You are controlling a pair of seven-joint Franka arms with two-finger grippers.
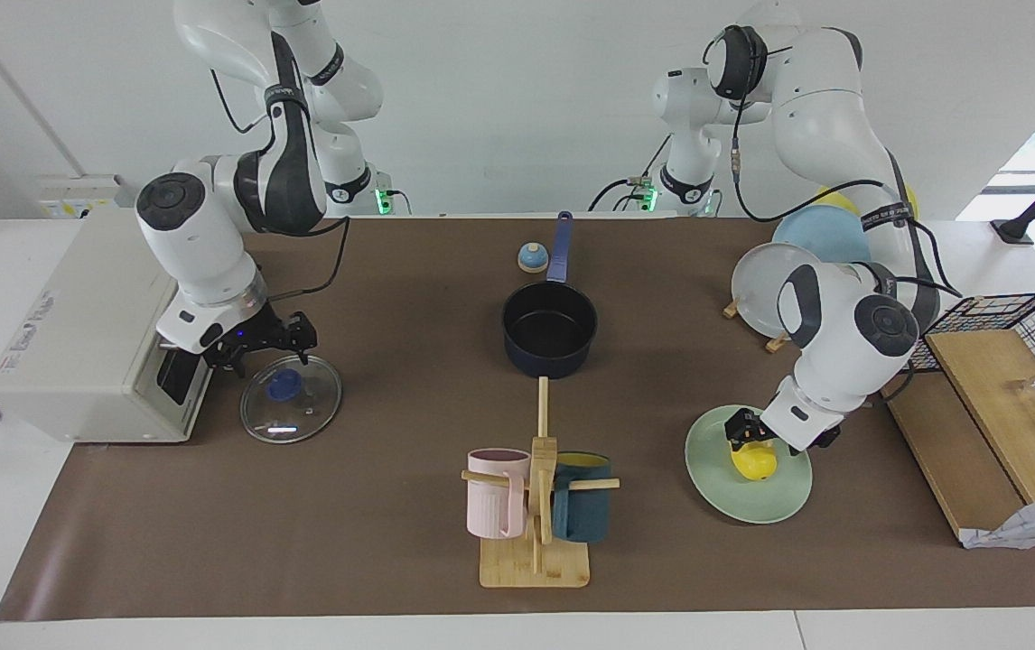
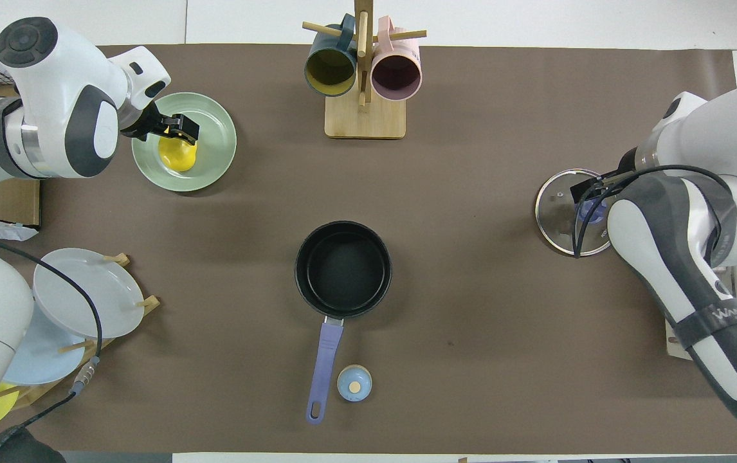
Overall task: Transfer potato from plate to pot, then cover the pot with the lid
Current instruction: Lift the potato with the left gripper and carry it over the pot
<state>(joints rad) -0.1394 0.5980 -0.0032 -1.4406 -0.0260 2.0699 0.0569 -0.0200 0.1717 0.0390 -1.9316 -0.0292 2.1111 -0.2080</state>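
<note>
Potato (image 1: 755,463): on the green plate (image 1: 748,499), toward left arm's end of worktop (image 1: 391,298); partly covered by the claw.
Left claw (image 1: 741,431): down at the potato; fingers look apart w/ the potato's top edge under them; grip or contact can't tell.
Pot (image 1: 549,337): mid worktop, upright, nothing inside; handle points toward the robots.
Lid (image 1: 291,398): flat on worktop toward right arm's end, just beside the toaster oven (image 1: 88,338); well apart from pot.
Right claw (image 1: 274,341): over the lid, close to the blue knob (image 1: 283,386); fingers apart or together can't tell.
Bell (image 1: 532,258): beside pot handle, nearer the robots than pot.
Mug rack (image 1: 536,515): farther from the robots than pot; pink + teal mugs hang on it.
</note>
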